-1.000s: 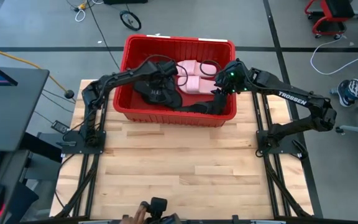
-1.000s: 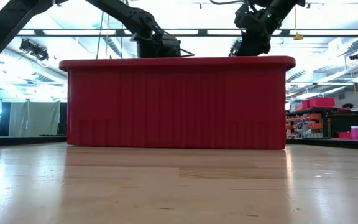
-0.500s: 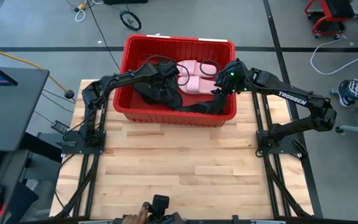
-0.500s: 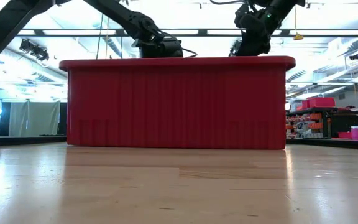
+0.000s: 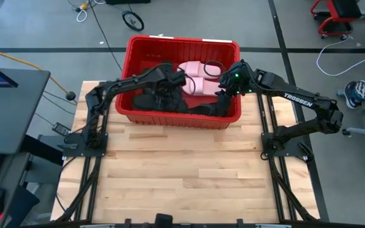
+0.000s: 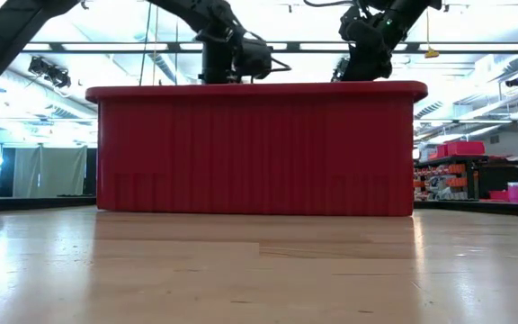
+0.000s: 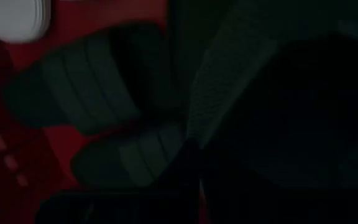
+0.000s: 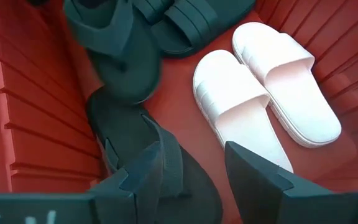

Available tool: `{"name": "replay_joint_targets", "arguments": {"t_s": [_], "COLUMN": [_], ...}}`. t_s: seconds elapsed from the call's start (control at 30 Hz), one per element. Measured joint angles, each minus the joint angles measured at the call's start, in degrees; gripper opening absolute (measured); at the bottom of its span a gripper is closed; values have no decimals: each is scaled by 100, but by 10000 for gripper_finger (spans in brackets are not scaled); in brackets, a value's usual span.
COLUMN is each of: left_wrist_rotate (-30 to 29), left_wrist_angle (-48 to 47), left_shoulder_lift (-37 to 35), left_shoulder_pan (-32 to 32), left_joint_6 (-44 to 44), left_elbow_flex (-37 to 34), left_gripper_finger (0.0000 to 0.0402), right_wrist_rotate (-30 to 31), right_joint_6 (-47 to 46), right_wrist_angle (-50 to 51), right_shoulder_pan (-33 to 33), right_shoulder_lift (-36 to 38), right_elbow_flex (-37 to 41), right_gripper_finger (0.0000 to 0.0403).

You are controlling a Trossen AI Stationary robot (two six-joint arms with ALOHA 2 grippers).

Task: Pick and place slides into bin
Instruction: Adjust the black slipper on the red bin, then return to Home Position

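Both grippers over the bin.

Both arms are stretched forward and bent down at the wrist, kinda mirroring each other. Left end effector points down, fingers closed. Right end effector also hangs tilted downward, fingers spread apart, nothing between them.

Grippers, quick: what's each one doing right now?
Left gripper: over the red bin, closed.
Right gripper: open, empty, above the black sandals.
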State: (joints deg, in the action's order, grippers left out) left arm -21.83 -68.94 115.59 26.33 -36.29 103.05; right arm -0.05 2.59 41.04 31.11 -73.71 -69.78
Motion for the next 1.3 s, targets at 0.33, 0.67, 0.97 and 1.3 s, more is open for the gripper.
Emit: {"name": "replay_joint_targets", "arguments": {"t_s": [0.33, 0.67, 0.97, 1.3], "left_wrist_rotate": [393, 359, 321, 344], "left_wrist_angle": [195, 102, -518, -1871], "left_shoulder_lift": [-7, -7, -7, -208], "left_shoulder_pan": [-274, -141, -219, -263], "left_joint_6": [748, 1324, 1724, 3535], "left_elbow_flex": [-210, -223, 168, 2825], "left_gripper_finger": [9, 128, 198, 194], "right_wrist_rotate": [-1, -2, -2, -398], "right_joint_6": [-8, -4, -33, -625], "right_wrist_angle": [0, 2, 8, 118], "right_shoulder_pan": [-15, -15, -15, -393], "right_shoulder_lift": [0, 0, 12, 1090], "right_elbow_flex": [0, 0, 0, 4], "right_gripper_finger": [180, 180, 180, 180]}}
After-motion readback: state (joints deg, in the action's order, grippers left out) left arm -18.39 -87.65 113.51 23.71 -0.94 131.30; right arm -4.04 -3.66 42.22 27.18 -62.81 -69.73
